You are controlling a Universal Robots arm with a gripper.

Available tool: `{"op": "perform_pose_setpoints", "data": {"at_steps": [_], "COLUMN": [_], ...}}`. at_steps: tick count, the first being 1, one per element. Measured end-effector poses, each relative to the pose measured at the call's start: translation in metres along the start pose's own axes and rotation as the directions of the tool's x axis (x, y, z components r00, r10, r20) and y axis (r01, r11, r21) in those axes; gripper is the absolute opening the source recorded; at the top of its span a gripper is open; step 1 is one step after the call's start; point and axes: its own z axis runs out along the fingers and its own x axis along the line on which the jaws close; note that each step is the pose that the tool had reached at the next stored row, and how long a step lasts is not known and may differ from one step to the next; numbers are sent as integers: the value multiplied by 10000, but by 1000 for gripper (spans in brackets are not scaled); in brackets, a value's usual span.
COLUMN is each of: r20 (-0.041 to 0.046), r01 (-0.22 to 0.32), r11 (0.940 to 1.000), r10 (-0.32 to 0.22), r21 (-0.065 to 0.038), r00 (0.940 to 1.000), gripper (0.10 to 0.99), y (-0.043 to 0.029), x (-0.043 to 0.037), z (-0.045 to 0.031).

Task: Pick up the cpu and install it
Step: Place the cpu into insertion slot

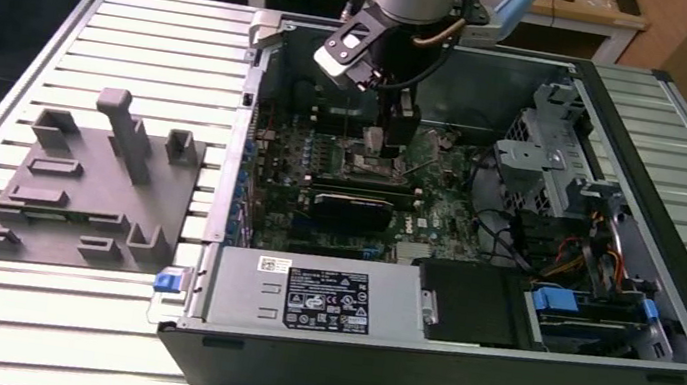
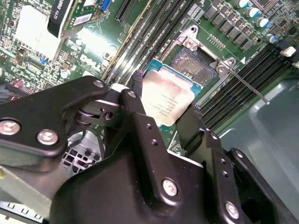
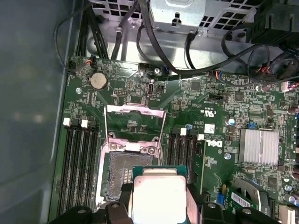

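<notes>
In the second wrist view the end effector (image 2: 162, 106) clamps the cpu (image 2: 173, 95) by opposite edges. It holds the chip flat, just over the open socket (image 2: 192, 61) (load plate (image 3: 134, 123) swung back), probably so it seats squarely.

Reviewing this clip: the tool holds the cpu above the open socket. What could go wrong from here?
1. The tool grips the cpu by its edges alone; a slip might drop it onto the bare socket contacts.
2. In the first wrist view the cpu looks offset from the socket toward the memory slots, so lowering it from here may seat it askew.
</notes>
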Motion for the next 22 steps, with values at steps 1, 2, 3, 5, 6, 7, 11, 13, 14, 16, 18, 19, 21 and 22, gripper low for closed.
{"op": "perform_pose_setpoints", "data": {"at_steps": [1,2,3,5,6,7,11,13,14,16,18,19,21,22], "r20": [0,-2,-14,-44,-59,-73,-83,-95,-111,-174,-237,-255,-261,-262], "r01": [0,1,0,-1,-3,-4,-5,-6,-7,-11,-17,-19,-19,-18], "r11": [10000,10000,10000,10000,10000,10000,10000,10000,10000,10000,10000,10000,10000,10000], "r10": [0,-1,0,1,3,4,5,6,7,11,16,18,19,18], "r21": [0,0,-1,-4,-5,-6,-7,-8,-9,-13,-19,-20,-20,-20], "r00": [10000,10000,10000,10000,10000,10000,10000,10000,9999,9998,9997,9997,9997,9997], "gripper": [537,537,537,537,537,537,537,537,537,537,537,537,537,537], "y": [0,0,0,1,1,1,-2,-3,-3,-4,-5,-5,-6,-5], "x": [0,0,1,7,10,14,24,30,33,42,50,55,68,76], "z": [0,0,1,4,7,11,56,78,87,102,119,129,150,163]}}
